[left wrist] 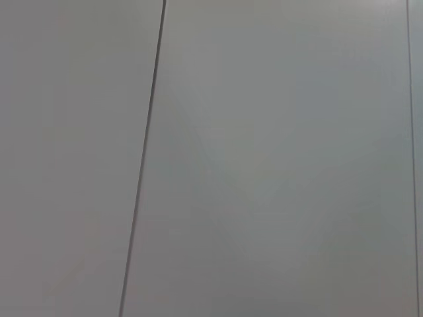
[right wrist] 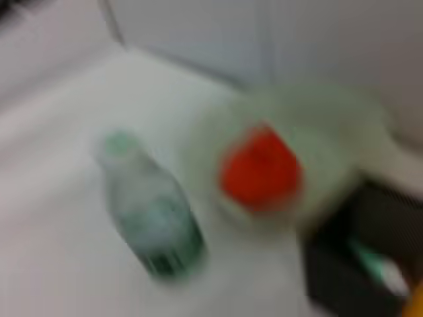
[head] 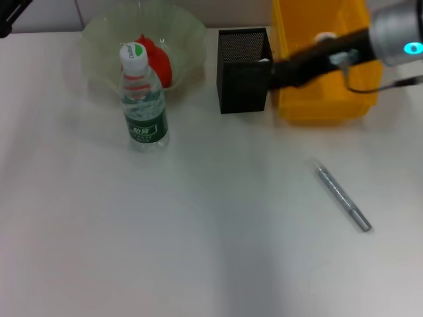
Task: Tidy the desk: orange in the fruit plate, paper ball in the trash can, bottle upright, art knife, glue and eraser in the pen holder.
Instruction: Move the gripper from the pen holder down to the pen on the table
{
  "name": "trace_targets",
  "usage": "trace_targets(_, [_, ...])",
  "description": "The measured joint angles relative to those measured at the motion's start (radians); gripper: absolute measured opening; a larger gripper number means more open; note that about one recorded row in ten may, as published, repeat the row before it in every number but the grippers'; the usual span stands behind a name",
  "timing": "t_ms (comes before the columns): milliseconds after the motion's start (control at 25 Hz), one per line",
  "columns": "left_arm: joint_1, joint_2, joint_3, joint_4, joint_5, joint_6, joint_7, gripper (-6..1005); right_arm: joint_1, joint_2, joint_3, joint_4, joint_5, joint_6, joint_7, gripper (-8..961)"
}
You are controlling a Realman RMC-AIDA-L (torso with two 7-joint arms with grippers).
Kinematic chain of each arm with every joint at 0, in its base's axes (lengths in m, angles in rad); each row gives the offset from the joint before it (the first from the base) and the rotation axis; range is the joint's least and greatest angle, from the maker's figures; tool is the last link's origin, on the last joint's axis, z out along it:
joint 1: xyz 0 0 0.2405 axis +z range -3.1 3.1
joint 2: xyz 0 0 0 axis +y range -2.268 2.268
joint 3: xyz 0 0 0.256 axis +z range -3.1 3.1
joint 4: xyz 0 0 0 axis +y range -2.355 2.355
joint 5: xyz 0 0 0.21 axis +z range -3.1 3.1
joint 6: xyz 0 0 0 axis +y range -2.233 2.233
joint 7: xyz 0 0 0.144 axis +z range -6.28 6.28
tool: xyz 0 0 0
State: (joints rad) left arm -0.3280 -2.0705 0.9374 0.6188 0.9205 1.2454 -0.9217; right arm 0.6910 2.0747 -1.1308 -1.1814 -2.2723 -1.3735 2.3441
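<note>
The bottle (head: 143,102) stands upright on the desk (head: 198,251), in front of the fruit plate (head: 182,30). The orange (head: 158,58) lies in the plate. The pen holder (head: 243,72) stands beside the trash can (head: 324,99). My right gripper (head: 276,70) reaches in from the right, at the holder's right rim, in front of the can. In the right wrist view the glue stands inside the holder (right wrist: 344,264), near the orange (right wrist: 261,170) and the bottle (right wrist: 155,221). The art knife lies on the desk at the right. A white bit (head: 324,37) in the can may be the paper ball. The eraser is hidden.
My left arm (head: 10,20) is parked at the far left corner; its wrist view shows only a pale wall. The right arm (head: 390,30) spans the top of the trash can.
</note>
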Motion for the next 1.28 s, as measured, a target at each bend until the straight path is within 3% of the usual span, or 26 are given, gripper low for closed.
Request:
trace_targets(120, [-0.004,0.000,0.000,-0.005,0.000,0.000,0.002,785,0.019,0.006,-0.001,-0.121,-0.206,-0.157,0.257,550])
trace_targets(320, [-0.012,-0.002,0.000,-0.007,0.000,0.000,0.009,785,0.090,0.006,-0.011,-0.040,-0.387,-0.269,0.398,546])
trace_targets(680, [-0.016,-0.002,0.000,-0.008,0.005,0.000,0.011,785,0.163,0.004,-0.049,0.249,-0.440,-0.128,0.404,545])
trace_targets(1280, [-0.010,-0.002,0.000,-0.008,0.007,0.000,0.015,785,0.215,0.006,-0.085,0.397,-0.481,-0.051,0.413,546])
